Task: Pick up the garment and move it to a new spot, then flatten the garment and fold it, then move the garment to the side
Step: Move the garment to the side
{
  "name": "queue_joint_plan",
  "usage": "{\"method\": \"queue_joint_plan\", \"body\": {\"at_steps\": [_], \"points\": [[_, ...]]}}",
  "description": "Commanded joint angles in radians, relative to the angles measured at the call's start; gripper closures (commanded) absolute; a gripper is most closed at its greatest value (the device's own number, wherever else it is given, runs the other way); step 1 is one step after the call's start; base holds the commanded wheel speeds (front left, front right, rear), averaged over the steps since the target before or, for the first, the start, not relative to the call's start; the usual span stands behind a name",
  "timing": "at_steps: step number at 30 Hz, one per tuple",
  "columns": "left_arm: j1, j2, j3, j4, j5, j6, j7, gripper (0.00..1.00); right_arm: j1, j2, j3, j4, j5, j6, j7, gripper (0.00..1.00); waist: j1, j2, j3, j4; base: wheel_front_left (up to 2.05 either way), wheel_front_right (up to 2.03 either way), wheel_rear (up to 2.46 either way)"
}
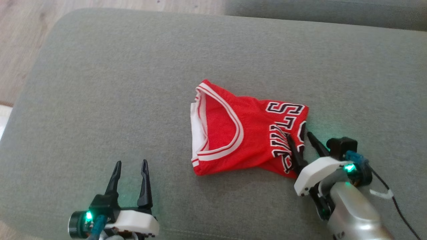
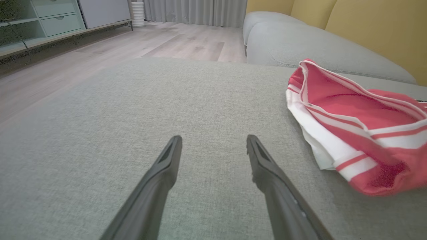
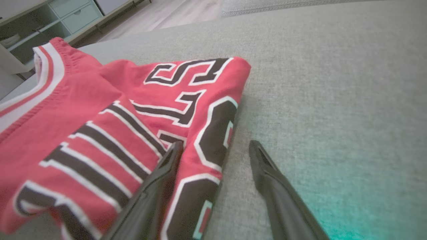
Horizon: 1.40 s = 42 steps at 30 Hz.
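Observation:
The garment [image 1: 245, 131] is a red jersey with white trim and black lettering, lying folded into a compact bundle on the grey cushion [image 1: 133, 83]. My right gripper [image 1: 299, 134] is open at the jersey's right edge: one finger rests over the lettered cloth [image 3: 186, 110], the other over bare cushion beside it, and the edge lies between them. Well to the jersey's left, my left gripper [image 1: 130, 162] stands open above the cushion with nothing between its fingers. In the left wrist view the garment [image 2: 360, 133] lies off to the right of that gripper [image 2: 213, 138].
Wooden floor [image 1: 23, 36] runs past the cushion's left and far edges. A second grey cushion [image 2: 300, 43] with a yellow backrest [image 2: 383, 30] lies beyond the jersey. A pale green cabinet [image 2: 40, 23] stands across the floor.

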State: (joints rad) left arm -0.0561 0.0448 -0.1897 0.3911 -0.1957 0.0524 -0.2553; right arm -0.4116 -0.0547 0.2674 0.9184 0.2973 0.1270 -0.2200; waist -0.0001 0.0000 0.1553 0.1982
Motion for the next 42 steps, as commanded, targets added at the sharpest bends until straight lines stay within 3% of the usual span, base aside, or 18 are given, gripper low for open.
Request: {"method": "queue_joint_plan", "body": {"at_steps": [1,2,3,9,22,25,32,39,42], "points": [[-0.031,0.005,0.030,-0.025,-0.005,0.004,-0.006,0.00,-0.020,0.004,0.025,0.005,-0.005,0.004,0.002,0.38,0.0001,0.0000,0.010,0.016,0.00,0.00,0.00],[-0.030,0.005,0.030,-0.027,-0.007,0.005,-0.006,0.00,-0.024,0.004,0.026,0.018,-0.002,0.004,-0.004,0.79,0.0001,0.0000,0.011,0.017,0.00,0.00,0.00],[-0.029,0.005,0.030,-0.027,-0.008,0.006,-0.006,0.00,-0.027,0.004,0.028,0.024,0.001,0.004,-0.012,1.00,0.0001,0.0000,0.013,0.016,0.00,0.00,0.00],[-0.040,0.005,0.004,-0.033,-0.010,-0.001,-0.006,0.00,-0.037,0.005,0.005,-0.016,0.035,0.004,-0.040,1.00,0.0001,0.0000,0.003,-0.066,0.00,0.00,0.00],[-0.104,0.005,-0.048,-0.030,-0.014,-0.010,-0.006,0.00,0.015,0.005,0.022,-0.227,0.062,0.004,-0.042,1.00,0.0001,0.0000,0.020,-0.552,0.00,0.00,0.00],[-0.108,0.005,-0.051,-0.022,-0.008,-0.015,-0.006,0.00,0.028,0.005,0.022,-0.249,0.066,0.004,-0.042,1.00,0.0001,0.0000,0.029,-0.610,0.00,0.00,0.00],[-0.120,0.005,-0.047,-0.007,0.019,-0.029,-0.006,0.00,0.023,0.005,0.004,-0.293,0.062,0.004,-0.042,1.00,0.0001,0.0000,0.056,-0.665,0.00,0.00,0.00],[-0.134,0.005,-0.041,0.006,0.043,-0.043,-0.006,0.00,-0.106,-0.021,-0.047,-0.296,-0.037,0.004,-0.042,1.00,0.0001,0.0000,0.086,-0.655,0.00,0.00,0.00],[-0.144,0.005,-0.046,0.011,0.047,-0.051,-0.006,0.00,-0.203,-0.067,-0.060,-0.262,-0.090,0.004,-0.042,1.00,0.0001,0.0000,0.099,-0.631,0.00,0.00,0.00]]}}
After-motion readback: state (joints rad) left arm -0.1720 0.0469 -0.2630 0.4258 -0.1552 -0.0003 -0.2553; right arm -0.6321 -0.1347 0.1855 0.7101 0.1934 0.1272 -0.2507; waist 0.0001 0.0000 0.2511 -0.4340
